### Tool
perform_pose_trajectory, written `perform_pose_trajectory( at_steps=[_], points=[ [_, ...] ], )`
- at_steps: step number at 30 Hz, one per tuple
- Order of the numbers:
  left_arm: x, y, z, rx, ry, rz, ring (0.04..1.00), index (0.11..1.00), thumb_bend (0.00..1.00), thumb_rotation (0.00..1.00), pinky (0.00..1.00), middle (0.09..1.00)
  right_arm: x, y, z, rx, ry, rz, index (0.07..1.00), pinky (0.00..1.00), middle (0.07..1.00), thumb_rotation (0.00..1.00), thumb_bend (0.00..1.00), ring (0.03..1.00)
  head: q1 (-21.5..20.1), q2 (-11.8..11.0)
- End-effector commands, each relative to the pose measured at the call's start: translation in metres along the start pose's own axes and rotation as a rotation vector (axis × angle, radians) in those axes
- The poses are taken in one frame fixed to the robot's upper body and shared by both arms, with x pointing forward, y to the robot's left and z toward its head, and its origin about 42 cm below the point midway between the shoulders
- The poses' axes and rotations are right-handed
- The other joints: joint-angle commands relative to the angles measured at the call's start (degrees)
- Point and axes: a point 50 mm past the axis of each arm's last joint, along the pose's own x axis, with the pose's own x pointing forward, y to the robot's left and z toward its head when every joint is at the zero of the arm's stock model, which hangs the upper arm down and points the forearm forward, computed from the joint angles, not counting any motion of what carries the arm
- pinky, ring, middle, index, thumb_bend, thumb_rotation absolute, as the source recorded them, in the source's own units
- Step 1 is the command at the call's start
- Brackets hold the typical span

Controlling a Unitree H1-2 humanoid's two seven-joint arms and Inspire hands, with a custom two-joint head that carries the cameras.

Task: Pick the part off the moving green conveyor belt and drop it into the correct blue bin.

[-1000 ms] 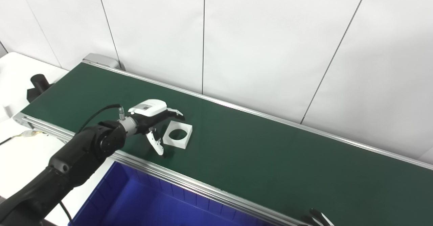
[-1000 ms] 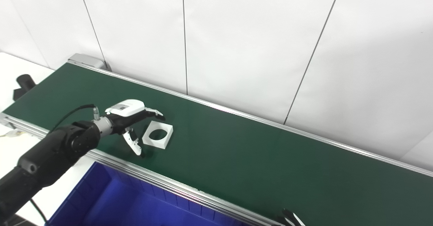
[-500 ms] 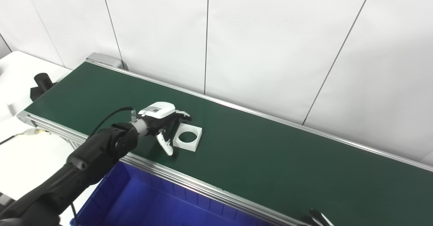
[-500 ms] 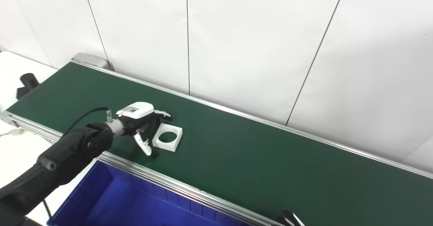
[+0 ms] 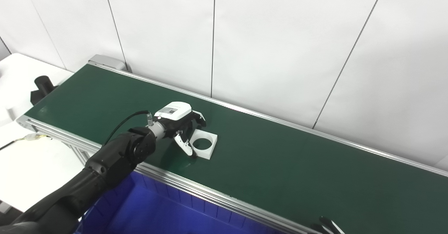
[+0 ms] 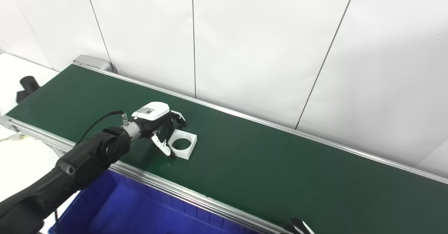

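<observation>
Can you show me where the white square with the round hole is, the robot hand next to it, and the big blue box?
White square part with round hole (image 5: 204, 144), left eye view, its flat frame.
Left robot hand (image 5: 180, 122), left eye view, middle of the hand.
Blue plastic bin (image 6: 147, 213), right eye view, inner wall.

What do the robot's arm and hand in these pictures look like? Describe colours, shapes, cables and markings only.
The left arm is glossy black with rounded joint housings and a silver metal wrist collar. A thin black cable loops to the wrist. The left hand has a white back cover with a small dark label; its fingers are black with white parts. Of the right hand only dark fingertips show.
</observation>
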Motion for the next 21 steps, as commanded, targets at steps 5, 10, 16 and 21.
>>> perform_pose_trajectory(
  at_steps=[5,10,16,21],
  points=[
    [0.004,0.002,0.006,0.014,-0.037,0.018,0.732,0.491,0.53,0.08,0.77,0.66,0.004,0.001,0.013,-0.002,-0.094,0.002,0.82,0.58,0.752,0.72,0.79,0.681,-0.2,0.2],
    [0.001,-0.003,0.007,0.025,-0.069,0.018,0.687,0.484,0.52,0.06,0.74,0.605,0.004,0.001,0.014,-0.003,-0.094,0.001,0.824,0.59,0.76,0.71,0.79,0.684,-0.4,0.5],
    [-0.003,-0.008,0.013,0.0,-0.087,0.012,0.661,0.453,0.51,0.0,0.74,0.545,0.004,0.0,0.014,-0.009,-0.095,0.003,0.826,0.59,0.764,0.72,0.78,0.686,-0.5,0.6],
    [-0.004,-0.008,0.016,0.003,-0.084,0.007,0.684,0.45,0.51,0.0,0.76,0.551,0.004,0.0,0.014,-0.008,-0.096,0.001,0.825,0.59,0.761,0.71,0.78,0.684,-0.5,0.6]
  ],
)
